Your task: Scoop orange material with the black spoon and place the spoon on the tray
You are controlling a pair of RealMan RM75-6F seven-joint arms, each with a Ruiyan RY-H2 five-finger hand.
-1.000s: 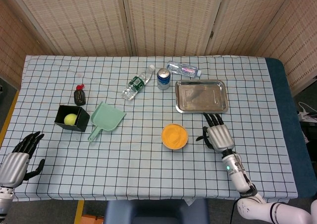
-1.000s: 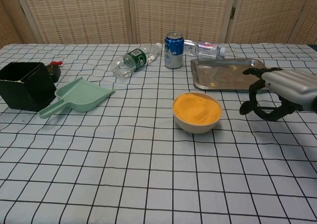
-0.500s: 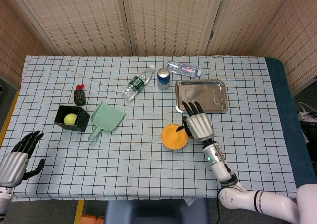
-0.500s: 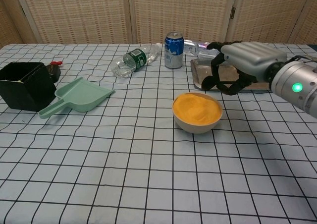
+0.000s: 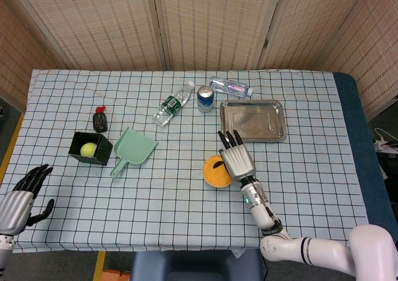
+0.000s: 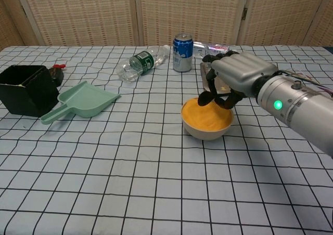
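On my tabletop (image 5: 186, 194) I count two plastic bottles (image 5: 172, 104) (image 5: 231, 87), one can (image 5: 205, 98), one bowl (image 5: 214, 173), one tray (image 5: 253, 120), one dustpan (image 5: 134, 150), one black box (image 5: 90, 148), one ball (image 5: 88, 149), and two robot hands (image 5: 236, 161) (image 5: 18, 201).

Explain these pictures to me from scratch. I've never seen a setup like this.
This is a two-armed robot with human-like hands, steered remotely by a person. One picture looks down from its head, the other looks forward from its chest.

On the checked table lie a steel tray, a bowl of orange material, a blue can, two plastic bottles lying flat, a green dustpan, a black box with a yellow-green ball inside, and a small dark bottle.

The right hand reaches over the bowl, pinching a black spoon that hovers just above the orange. The left hand rests empty at the table's near corner.
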